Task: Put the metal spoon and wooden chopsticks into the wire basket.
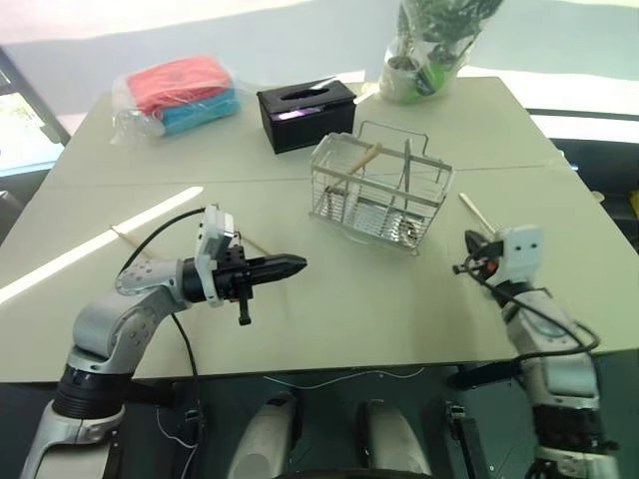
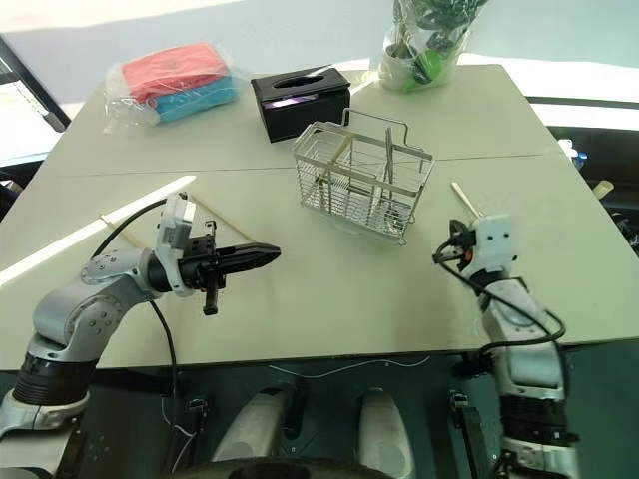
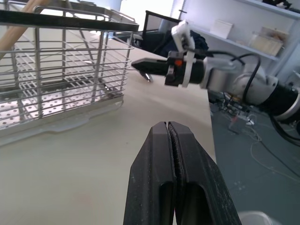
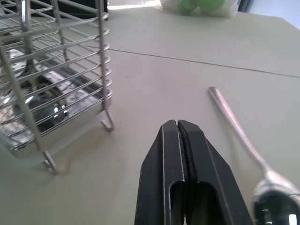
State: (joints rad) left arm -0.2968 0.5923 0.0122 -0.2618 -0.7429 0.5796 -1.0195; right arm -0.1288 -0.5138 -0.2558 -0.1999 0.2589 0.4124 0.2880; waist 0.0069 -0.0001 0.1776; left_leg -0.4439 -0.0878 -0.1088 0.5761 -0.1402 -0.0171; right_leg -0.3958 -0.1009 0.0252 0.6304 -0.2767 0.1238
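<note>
The wooden chopsticks are lying on the table at the far left, one thin tan stick showing at about nine o'clock from the left gripper and another short length showing just behind that arm at about eleven o'clock from the fingertips. Neither stick is being touched; both are lying behind the fingers, not between them. The left gripper is being held level above the table, pointing toward the right, with its two black fingers pressed flat together and nothing pinched in them.

At about one o'clock from those fingertips, near the table's centre, the wire basket is standing upright. A wooden-handled utensil is leaning in its left compartment, and other utensils are standing in it, though what they are cannot be made out.

Farther right, the metal spoon is lying flat on the table, well apart from the basket, at about four o'clock from it. In the right wrist view its handle is running away from the right gripper and its bowl is lying just beside the fingers, at about four o'clock from their tips, not between them. The right gripper's fingers are being held shut against each other, empty, above the table.
</note>
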